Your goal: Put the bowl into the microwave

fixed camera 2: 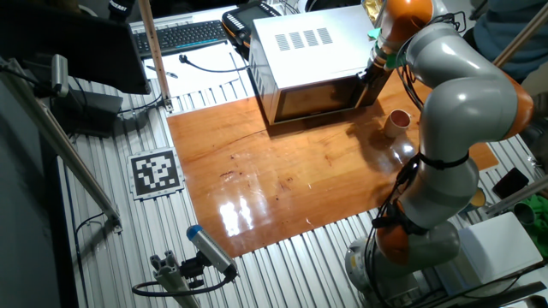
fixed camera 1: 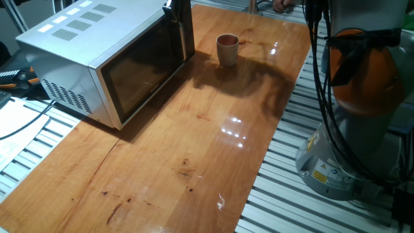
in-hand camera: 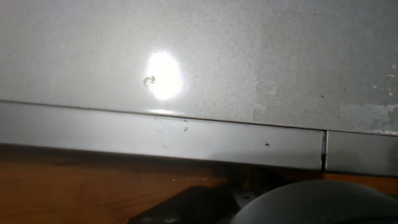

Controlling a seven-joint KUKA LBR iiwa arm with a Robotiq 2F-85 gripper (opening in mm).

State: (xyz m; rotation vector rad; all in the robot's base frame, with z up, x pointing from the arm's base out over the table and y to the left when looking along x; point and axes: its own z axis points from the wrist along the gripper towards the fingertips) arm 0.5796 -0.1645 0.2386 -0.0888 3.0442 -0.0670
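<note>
The bowl (fixed camera 1: 227,49) is a small cup-shaped vessel, cream-white outside and reddish-brown inside, with a round rim. It stands upright on the wooden desk (fixed camera 1: 194,149), just off the handle-side corner of the microwave (fixed camera 1: 97,61), apart from it. The microwave is a silver-white box with a dark glass door, shut, and vent slots on top. The pincer (fixed camera 1: 176,8) sits at the door's handle edge; whether its fingers are apart or together cannot be told.
</note>
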